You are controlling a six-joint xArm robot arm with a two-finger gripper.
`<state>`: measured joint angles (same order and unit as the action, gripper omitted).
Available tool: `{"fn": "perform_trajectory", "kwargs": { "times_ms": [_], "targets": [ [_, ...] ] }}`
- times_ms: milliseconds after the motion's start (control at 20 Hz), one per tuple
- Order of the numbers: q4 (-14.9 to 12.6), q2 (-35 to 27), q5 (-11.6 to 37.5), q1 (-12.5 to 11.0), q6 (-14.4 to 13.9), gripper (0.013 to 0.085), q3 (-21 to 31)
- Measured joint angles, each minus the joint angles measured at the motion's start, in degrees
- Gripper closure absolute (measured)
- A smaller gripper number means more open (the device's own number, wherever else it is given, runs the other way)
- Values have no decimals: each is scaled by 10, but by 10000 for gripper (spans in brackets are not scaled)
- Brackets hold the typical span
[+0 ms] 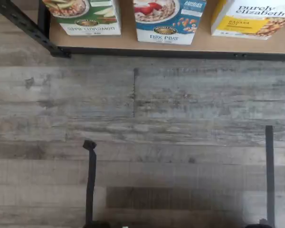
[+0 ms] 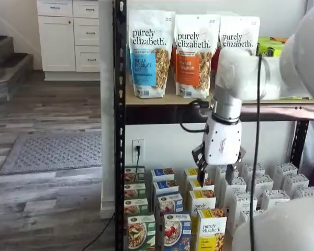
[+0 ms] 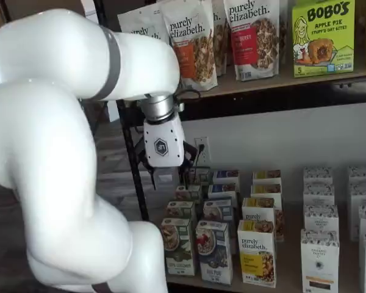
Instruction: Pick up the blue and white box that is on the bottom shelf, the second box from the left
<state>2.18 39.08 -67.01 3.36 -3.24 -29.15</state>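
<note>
The blue and white box (image 1: 168, 19) stands at the front of the bottom shelf (image 1: 128, 46), between a green-trimmed box (image 1: 88, 16) and a yellow "purely elizabeth" box (image 1: 251, 19). It shows in both shelf views (image 2: 176, 230) (image 3: 215, 251), with alike boxes lined up behind it. My gripper (image 2: 216, 177) (image 3: 169, 176) hangs below the upper shelf, above and in front of the box rows. Its black fingers stand apart with a plain gap, holding nothing. The wrist view shows it out over the floor, short of the shelf's front rail.
The black steel post (image 2: 119, 125) stands left of the boxes. White boxes (image 3: 320, 244) fill the shelf's right side. Granola bags (image 2: 150, 52) sit on the upper shelf. A black cable (image 2: 257, 130) hangs beside the gripper. Grey plank floor (image 1: 142, 118) lies in front.
</note>
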Motion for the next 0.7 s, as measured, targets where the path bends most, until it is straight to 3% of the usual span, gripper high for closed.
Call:
{"fn": "perform_trajectory", "kwargs": {
  "times_ms": [450,700],
  "targets": [
    [6,-94,139,22,-14,130,31],
    [17,-151,241,30,-9,130,47]
  ]
}}
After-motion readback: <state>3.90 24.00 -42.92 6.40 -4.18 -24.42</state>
